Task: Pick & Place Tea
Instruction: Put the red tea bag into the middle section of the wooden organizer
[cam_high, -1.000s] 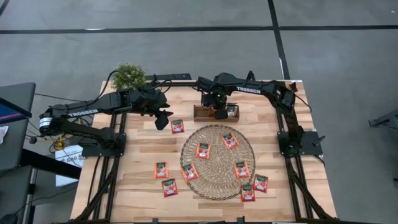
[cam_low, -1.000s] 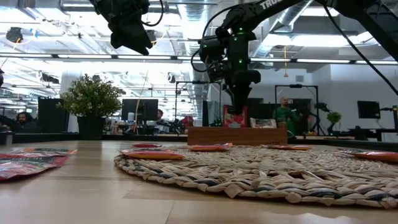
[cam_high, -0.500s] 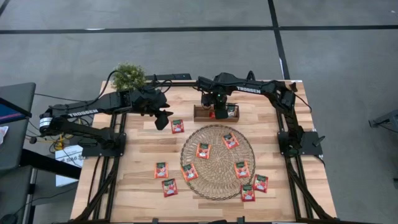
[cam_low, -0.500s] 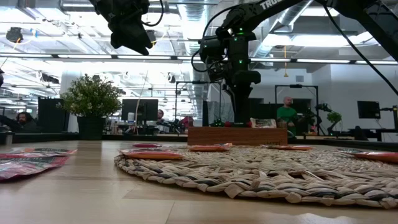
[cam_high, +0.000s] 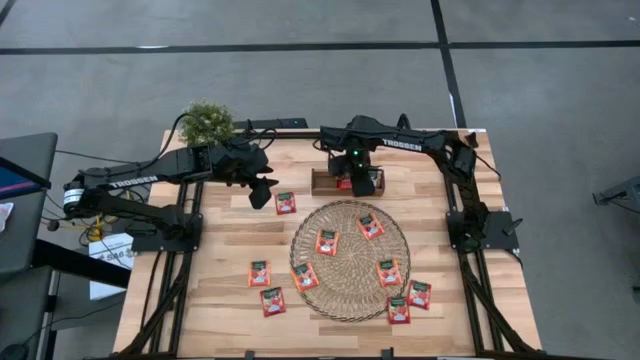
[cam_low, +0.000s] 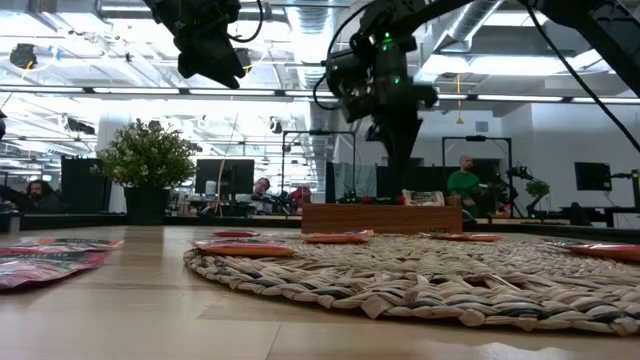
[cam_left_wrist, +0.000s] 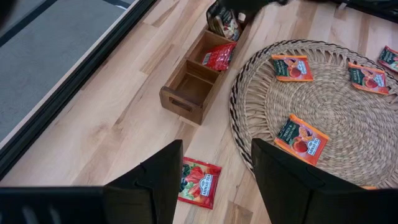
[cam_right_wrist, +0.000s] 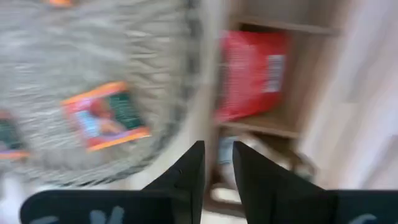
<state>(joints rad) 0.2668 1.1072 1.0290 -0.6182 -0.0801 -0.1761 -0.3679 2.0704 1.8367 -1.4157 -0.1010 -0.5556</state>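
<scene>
Covering the pale wooden table (cam_high: 220, 240), red-orange flat square tea sachets (cam_high: 327, 242) lie around 6 o'clock; left gripper (cam_left_wrist: 214, 171) spread, right gripper (cam_right_wrist: 216, 163) narrowly parted, empty

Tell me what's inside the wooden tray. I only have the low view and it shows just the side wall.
Observer: The left wrist view looks into the wooden tray. It has three compartments, and the middle one holds a red sachet.
Operator: And the two end compartments?
Observer: The end compartment nearest the left arm looks empty. The far end one holds at least one further sachet.
Operator: What is under the left gripper?
Observer: The left gripper hangs open over a lone sachet. That sachet lies flat on the bare table just outside the woven mat.
</scene>
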